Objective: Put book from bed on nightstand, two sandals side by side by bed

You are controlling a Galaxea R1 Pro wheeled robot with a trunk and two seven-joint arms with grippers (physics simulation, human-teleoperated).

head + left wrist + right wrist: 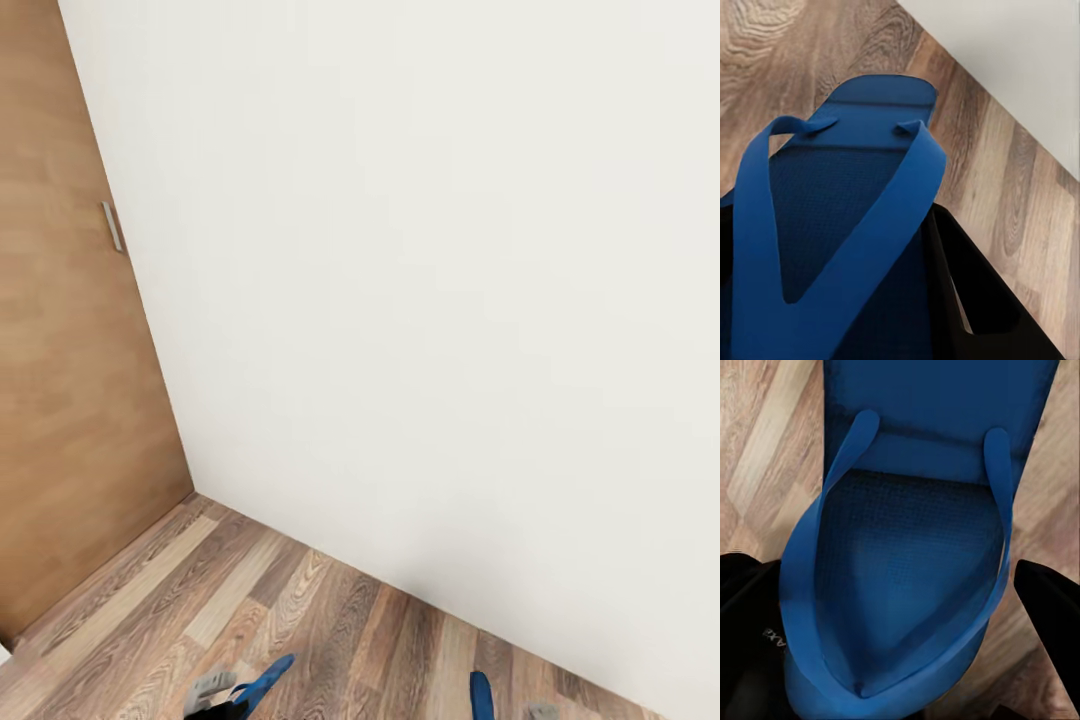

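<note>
Facing a white wall (420,280) above plank floor (300,620), each claw grips a blue sandal (847,225) (915,547).

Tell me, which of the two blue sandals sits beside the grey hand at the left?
The left sandal, slanting up from the picture's bottom edge beside the left hand. The other sandal stands nearly straight, farther right near the white wall.

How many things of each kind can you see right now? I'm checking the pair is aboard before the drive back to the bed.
Blue sandals: 2, one in the left pincer, one in the right pincer
Wooden doors: 1
Door handles: 1
Total: 4
</note>
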